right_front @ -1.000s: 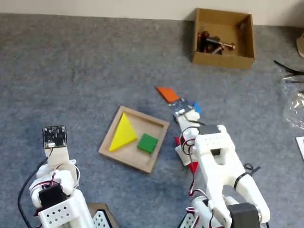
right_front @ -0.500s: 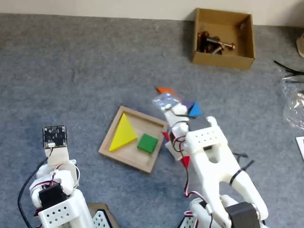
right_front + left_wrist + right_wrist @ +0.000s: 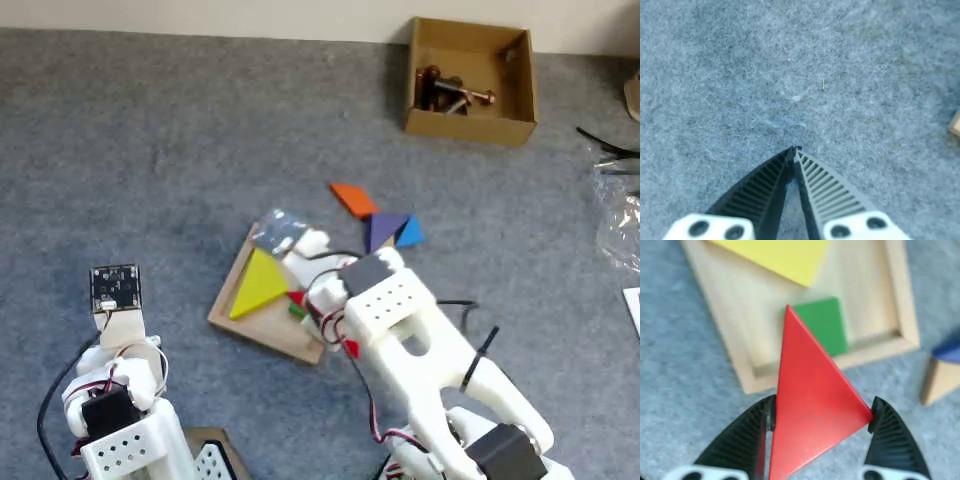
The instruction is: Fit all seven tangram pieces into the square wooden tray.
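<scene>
Now, your right jaws are pinching the red triangle [image 3: 810, 405] by two of its edges, one finger pressed on each side. The piece hangs over the near rim of the wooden tray [image 3: 900, 300], with its tip pointing across the green square [image 3: 827, 325]. You cannot tell whether it touches the rim or floats above it. The green square lies flat inside the tray, near the middle of one side. The yellow triangle [image 3: 775, 255] lies farther in, and the edge of the right wrist view cuts it off.

In the high view the right arm [image 3: 420, 330] covers most of this. You get only red slivers on either side of the wrist and a thin strip of green.

That view also shows the pieces not yet in the tray. An orange piece [image 3: 352, 198], a purple triangle [image 3: 382, 228] and a blue triangle [image 3: 408, 233] lie on the grey surface [image 3: 150, 150] beyond the tray, and the purple and blue touch. The right wrist view catches a cropped bit of blue and some tan wood at its edge.

Your left jaws are pressed together over bare surface, off to the side of the tray. A tan corner [image 3: 955, 122] at the edge of the left wrist view is too cropped to identify.
</scene>
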You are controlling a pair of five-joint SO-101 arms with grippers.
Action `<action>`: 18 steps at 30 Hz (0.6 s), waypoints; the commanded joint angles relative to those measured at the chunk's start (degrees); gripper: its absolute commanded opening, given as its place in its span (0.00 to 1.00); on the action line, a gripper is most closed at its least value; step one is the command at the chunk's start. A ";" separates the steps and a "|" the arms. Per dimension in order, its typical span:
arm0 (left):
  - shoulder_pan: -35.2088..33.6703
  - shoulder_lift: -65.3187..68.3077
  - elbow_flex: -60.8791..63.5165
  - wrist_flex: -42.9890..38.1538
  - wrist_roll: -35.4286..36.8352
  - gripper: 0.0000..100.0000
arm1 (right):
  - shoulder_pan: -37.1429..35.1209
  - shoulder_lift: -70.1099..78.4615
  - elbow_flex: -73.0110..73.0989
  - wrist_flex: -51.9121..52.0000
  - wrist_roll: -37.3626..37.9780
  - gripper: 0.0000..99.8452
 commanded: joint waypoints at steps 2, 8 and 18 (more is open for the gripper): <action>0.84 -0.31 1.19 0.53 0.53 0.01 | -4.18 -0.57 -3.21 -5.41 0.70 0.17; 0.84 -0.31 1.19 0.53 0.53 0.01 | -5.85 -0.57 -0.31 -11.47 0.62 0.17; 0.84 -0.31 1.19 0.53 0.53 0.01 | -12.00 -0.57 5.93 -18.59 0.44 0.17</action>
